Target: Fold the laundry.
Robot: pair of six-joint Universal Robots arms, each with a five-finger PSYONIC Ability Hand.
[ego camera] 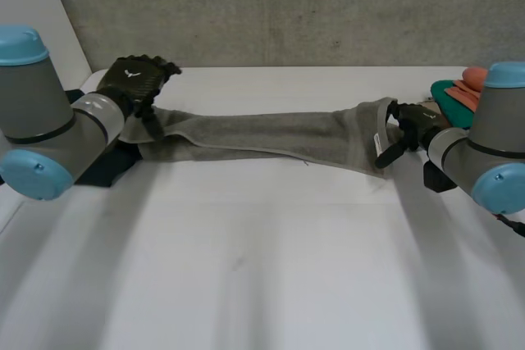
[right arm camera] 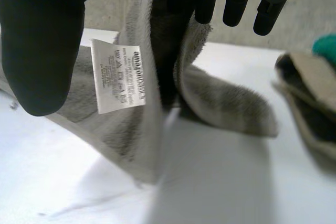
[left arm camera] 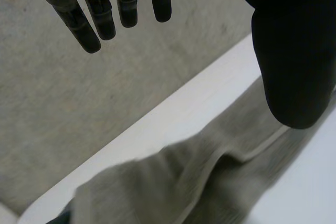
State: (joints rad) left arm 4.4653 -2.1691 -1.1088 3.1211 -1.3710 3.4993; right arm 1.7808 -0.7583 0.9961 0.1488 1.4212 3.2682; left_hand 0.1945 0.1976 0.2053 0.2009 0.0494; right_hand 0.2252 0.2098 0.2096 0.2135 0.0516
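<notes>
Towel (ego camera: 262, 134) outstretched, right hand (ego camera: 408, 127) pinching edge

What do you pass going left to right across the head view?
left hand → grey towel → white label → right hand → teal and orange laundry pile

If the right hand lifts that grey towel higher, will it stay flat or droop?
Probably droops: the towel creases and folds limply at the right hand. Its looped pile looks grippy, so it likely won't slip out.
</notes>
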